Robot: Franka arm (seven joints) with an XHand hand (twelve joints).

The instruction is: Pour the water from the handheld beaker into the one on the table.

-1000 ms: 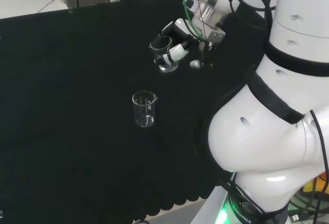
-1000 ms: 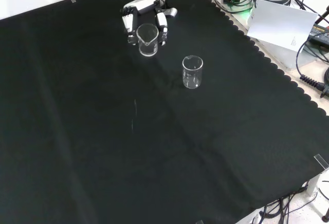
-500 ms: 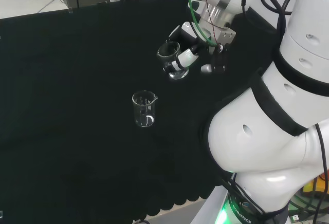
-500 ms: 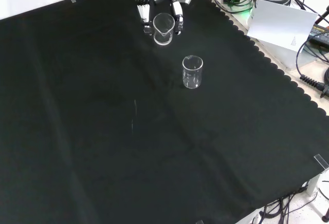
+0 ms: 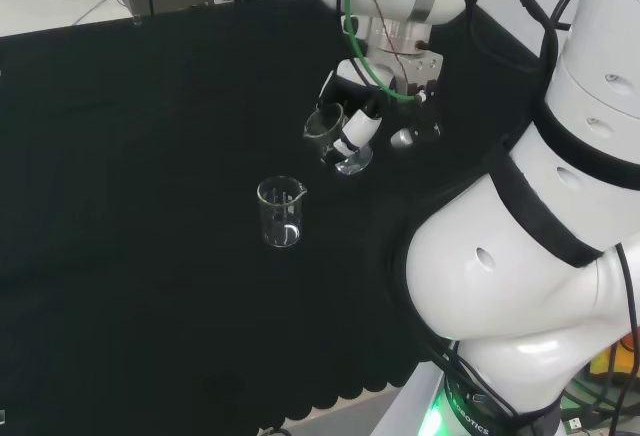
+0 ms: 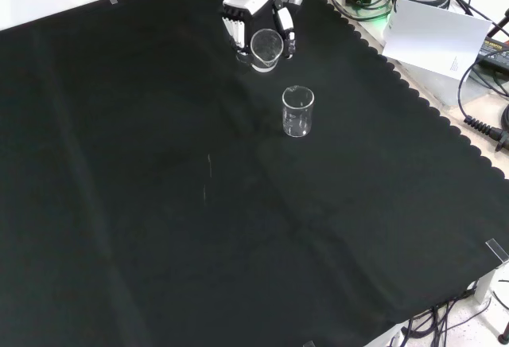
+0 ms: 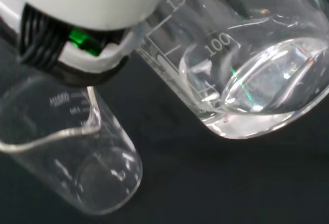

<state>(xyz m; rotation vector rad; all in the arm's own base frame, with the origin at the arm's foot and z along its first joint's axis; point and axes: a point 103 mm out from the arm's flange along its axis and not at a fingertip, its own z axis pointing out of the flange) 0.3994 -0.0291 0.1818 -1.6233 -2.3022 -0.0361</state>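
**Head view: held beaker tilted above and beside the standing one**

Head view shows the hand [image 5: 358,124] raised over the black cloth [image 5: 130,156], its fingers curled round a clear held beaker [image 5: 333,142] that leans with its mouth toward the view's left. The table beaker [image 5: 280,212] stands upright on the cloth, lower and to the left in this view, apart from the held one, with its spout turned to the right. The white arm [image 5: 530,206] stands along the right side.

In the front view the hand [image 6: 253,1] comes in from the top, fingers [image 6: 235,33] wrapped on both sides of the held beaker [image 6: 266,48], whose mouth faces the camera. The table beaker [image 6: 297,111] stands nearer the camera and slightly to the right, near but not touching.

In the wrist view the held beaker [image 7: 247,64] is close and tilted, with clear water [image 7: 267,85] pooled at its bottom and printed scale marks on its wall. The table beaker [image 7: 67,147] lies beyond it on the cloth [image 7: 185,183]; whether it holds any liquid cannot be told. A blurred white part of the hand [image 7: 82,3] sits beside the held beaker's wall.
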